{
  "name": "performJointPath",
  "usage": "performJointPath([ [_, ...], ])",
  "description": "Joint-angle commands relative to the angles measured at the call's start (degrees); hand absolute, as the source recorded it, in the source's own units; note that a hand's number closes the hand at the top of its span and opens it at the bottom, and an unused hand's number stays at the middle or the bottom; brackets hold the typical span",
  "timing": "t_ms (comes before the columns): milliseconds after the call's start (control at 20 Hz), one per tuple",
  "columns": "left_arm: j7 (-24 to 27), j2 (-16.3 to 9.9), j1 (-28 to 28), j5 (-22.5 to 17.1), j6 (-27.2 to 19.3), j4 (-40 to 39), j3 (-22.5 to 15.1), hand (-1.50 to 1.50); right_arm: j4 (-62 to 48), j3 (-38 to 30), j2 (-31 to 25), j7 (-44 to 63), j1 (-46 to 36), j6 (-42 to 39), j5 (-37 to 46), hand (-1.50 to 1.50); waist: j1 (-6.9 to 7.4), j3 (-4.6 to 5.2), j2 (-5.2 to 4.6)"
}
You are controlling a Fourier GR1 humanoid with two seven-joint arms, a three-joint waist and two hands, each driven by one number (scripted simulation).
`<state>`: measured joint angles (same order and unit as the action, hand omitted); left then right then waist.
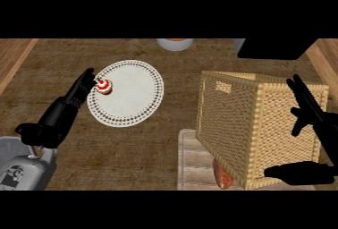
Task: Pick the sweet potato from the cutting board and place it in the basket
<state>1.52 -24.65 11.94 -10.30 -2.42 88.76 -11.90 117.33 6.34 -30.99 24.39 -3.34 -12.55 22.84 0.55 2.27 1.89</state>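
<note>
The reddish-brown sweet potato lies on the pale cutting board at the lower middle, mostly hidden behind the near corner of the tall wicker basket. The basket stands over the board's right part. My right hand is open at the basket's right side, its fingers stretched up over the rim and its thumb low by the near corner. It holds nothing. My left hand is open at the left, fingers straight, with the tips by the edge of a white plate.
A white lace-edged plate carries a small red and white cupcake close to my left fingertips. A white cup stands at the back, and a black object at the back right. Wooden edges border both sides.
</note>
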Motion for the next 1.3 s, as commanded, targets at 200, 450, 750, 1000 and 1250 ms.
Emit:
performJointPath([
  [200, -0.73, -0.19, 0.30, 0.00, 0.69, 0.11, 0.72, 0.00, -6.39, 5.26, 2.28, 2.05, 2.36, -2.11, 2.05, -1.50, 0.27, -2.26, -2.11],
  [450, 0.52, 1.32, -1.71, 0.56, 0.47, 0.60, -0.52, 0.00, -8.23, 6.85, 2.37, 2.52, 2.06, -2.28, 4.91, -1.50, 0.68, -2.25, -2.20],
  [750, -0.53, 1.34, -0.22, 0.73, 0.79, 1.19, -0.43, 0.00, -10.43, 10.03, 4.60, 3.38, 0.64, -1.42, 8.20, -1.50, 1.10, -2.29, -2.43],
  [1000, -0.53, -0.26, -0.19, 0.13, 1.65, 1.29, 1.42, 0.00, -11.54, 10.00, 5.17, 2.99, 1.78, -0.85, 9.36, -1.50, 0.98, -2.32, -2.27],
  [1250, 0.59, 1.67, -0.63, 1.36, 1.21, -0.19, -0.31, 0.00, -14.10, 10.25, 5.39, 3.63, 1.12, -1.32, 10.89, -1.50, 0.99, -2.31, -2.69],
])
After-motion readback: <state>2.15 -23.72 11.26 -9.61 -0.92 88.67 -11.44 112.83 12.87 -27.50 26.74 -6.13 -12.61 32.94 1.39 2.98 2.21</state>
